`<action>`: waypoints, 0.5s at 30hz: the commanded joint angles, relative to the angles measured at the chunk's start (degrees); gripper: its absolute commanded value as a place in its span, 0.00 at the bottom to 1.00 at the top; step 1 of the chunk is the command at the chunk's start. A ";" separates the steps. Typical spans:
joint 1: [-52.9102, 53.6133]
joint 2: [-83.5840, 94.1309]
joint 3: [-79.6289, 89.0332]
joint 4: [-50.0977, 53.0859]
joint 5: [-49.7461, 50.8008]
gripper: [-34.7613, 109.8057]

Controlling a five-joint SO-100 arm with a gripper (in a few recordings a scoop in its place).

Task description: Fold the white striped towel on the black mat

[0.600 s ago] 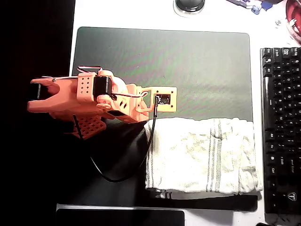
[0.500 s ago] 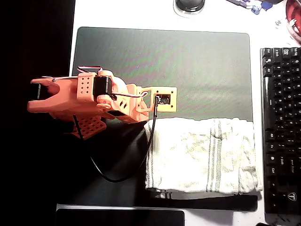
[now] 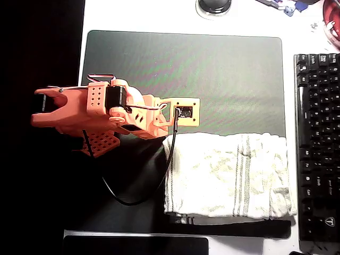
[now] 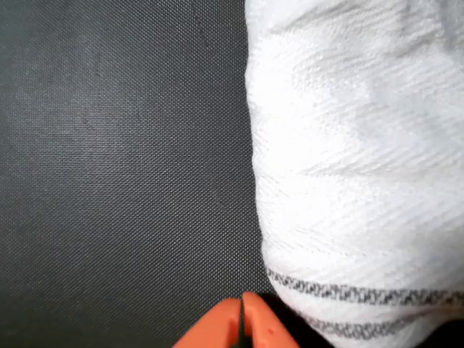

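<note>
**Q:** What sits closest to the wrist camera?

**A:** One orange pincer (image 4: pixel 242 324), its two tips pressed together with only a thin seam between them, clenched on nothing. It hangs over the black mat (image 4: pixel 116 167), just beside the rounded edge of the white striped towel (image 4: pixel 355 159), which fills the 3 o'clock side of that view. Two dark stripes cross the cloth near the tips.

**Q:** And from overhead?

**A:** One orange arm (image 3: pixel 101 112) reaches in from 9 o'clock, with a single black cable looping beneath it. One towel (image 3: pixel 228 175) lies crinkled on the mat's 4 o'clock quarter, lying as a rectangle, its right edge reaching the mat's border. One group of grey-green stripes runs down the cloth right of centre. The one mat (image 3: pixel 212 69) is bare across its upper half.

**Q:** Farther out?

**A:** One black keyboard (image 3: pixel 317 143) lies on the white desk (image 3: pixel 149 13) at 3 o'clock, well clear of the arm.
</note>
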 commanded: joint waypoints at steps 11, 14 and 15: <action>0.44 1.32 1.32 1.32 -0.44 0.25; -0.18 1.32 1.32 1.32 -0.44 0.25; -0.70 1.32 1.32 1.32 -0.53 0.25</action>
